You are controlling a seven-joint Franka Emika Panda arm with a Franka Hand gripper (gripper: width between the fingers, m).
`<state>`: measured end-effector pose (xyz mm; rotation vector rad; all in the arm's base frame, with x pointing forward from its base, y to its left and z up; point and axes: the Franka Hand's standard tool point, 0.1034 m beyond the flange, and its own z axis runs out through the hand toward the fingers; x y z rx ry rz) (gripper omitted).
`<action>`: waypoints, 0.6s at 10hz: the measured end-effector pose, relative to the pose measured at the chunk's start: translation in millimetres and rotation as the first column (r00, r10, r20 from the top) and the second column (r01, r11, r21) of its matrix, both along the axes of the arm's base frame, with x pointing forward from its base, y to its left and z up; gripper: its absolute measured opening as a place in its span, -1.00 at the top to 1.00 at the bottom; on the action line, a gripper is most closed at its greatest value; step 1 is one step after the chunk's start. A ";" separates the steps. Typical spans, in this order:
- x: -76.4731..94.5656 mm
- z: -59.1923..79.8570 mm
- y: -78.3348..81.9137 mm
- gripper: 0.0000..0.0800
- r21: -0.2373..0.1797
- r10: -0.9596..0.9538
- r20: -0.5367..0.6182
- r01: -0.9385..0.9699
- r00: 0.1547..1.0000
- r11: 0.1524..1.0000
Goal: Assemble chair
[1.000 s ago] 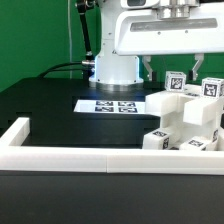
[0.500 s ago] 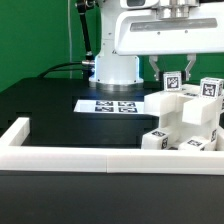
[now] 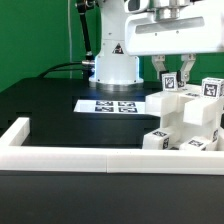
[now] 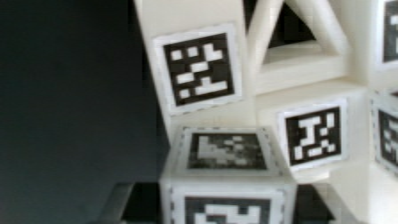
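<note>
The white chair assembly (image 3: 188, 122) of stacked blocky parts with black-and-white tags stands at the exterior view's right. A small tagged block (image 3: 172, 81) sticks up at its top. My gripper (image 3: 172, 70) hangs straight over it with one finger on each side of the block, closed in against it. In the wrist view the same block (image 4: 228, 178) sits between my dark fingers (image 4: 139, 200). Tagged white chair faces (image 4: 199, 68) lie beyond it. Another tagged post (image 3: 211, 88) stands just to the right.
The marker board (image 3: 112, 104) lies flat on the black table in front of the robot base (image 3: 116, 68). A long white border rail (image 3: 90, 159) runs along the front and turns back at the exterior view's left (image 3: 15, 131).
My two fingers have drawn in from wide apart to close against the small tagged block. The hand has stayed over the same spot. The block has turned with the hand. The other chair parts have not moved.
</note>
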<state>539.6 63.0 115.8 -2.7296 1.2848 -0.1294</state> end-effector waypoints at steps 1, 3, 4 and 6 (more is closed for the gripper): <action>-0.6 -0.1 -0.3 0.28 0.026 -0.129 -0.007 0.129 0.992 0.991; -1.1 -0.4 0.1 0.28 0.060 -0.313 -0.029 0.315 0.949 0.947; -1.2 -0.7 0.1 0.28 0.076 -0.421 -0.047 0.423 0.906 0.903; -1.4 -0.9 1.3 0.28 0.090 -0.559 -0.073 0.564 0.826 0.821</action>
